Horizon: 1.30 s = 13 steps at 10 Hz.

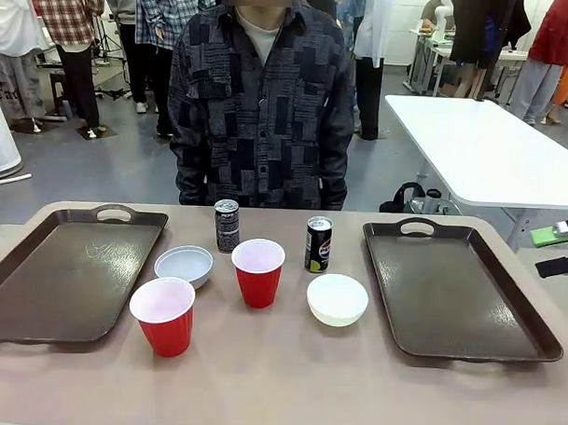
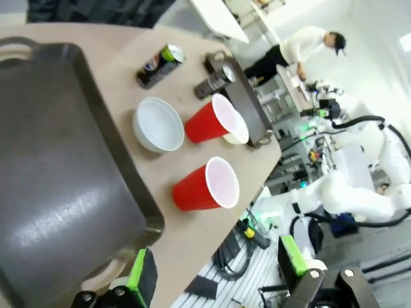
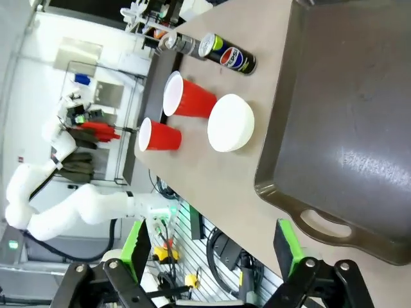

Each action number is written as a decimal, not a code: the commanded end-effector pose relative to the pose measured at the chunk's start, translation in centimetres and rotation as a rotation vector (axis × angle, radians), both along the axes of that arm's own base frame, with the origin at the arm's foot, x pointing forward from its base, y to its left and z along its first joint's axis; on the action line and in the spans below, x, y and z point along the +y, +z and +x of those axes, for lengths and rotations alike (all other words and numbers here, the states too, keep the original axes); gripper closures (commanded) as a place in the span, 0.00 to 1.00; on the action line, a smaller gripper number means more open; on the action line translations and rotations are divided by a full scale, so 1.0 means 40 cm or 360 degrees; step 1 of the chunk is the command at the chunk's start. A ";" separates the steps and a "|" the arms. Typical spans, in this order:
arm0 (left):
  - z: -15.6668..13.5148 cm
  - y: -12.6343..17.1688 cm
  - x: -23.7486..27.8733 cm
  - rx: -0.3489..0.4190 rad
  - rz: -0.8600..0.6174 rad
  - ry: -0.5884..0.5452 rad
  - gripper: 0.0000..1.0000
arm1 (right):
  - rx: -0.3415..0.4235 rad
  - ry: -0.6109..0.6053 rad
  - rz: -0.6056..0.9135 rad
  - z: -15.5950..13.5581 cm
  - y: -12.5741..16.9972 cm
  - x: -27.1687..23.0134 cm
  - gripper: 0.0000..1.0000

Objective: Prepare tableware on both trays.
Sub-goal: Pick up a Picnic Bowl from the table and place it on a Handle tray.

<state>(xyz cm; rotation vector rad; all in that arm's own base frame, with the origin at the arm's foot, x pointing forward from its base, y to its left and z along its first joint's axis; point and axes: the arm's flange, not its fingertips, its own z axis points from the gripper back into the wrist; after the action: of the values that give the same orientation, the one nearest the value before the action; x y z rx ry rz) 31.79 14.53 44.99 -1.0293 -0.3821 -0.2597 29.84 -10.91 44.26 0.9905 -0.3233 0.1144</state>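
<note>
Tableware (image 1: pixel 259 272) bunching mid-table between trays (image 1: pixel 67 280), probably risking toppling light cups (image 1: pixel 164 316) when reaching; left gripper (image 2: pixel 215 266), right gripper (image 3: pixel 210 247) gaping, empty.

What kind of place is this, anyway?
Likely a robotics lab or demo hall: a white robot arm beside the table, a white work table behind, people standing on a bare grey floor.
</note>
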 end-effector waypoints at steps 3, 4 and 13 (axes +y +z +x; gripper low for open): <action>-0.034 0.007 0.034 -0.0019 0.0044 0.0111 0.00 | -0.0050 -0.0087 0.0073 -0.011 0.024 -0.058 0.00; -0.038 0.016 0.009 -0.0023 0.0065 0.0138 0.00 | -0.0039 -0.0105 0.0048 -0.007 0.027 -0.055 0.00; -0.029 0.020 0.042 -0.0023 0.0152 0.0176 0.00 | 0.0007 -0.0102 0.0005 -0.005 0.030 -0.039 0.00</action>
<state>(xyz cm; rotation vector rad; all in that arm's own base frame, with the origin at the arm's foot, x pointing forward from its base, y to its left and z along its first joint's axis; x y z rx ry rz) 30.64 16.22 45.84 -0.9006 -0.4387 -0.1829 29.60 -12.47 45.49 0.9718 -0.3482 0.0494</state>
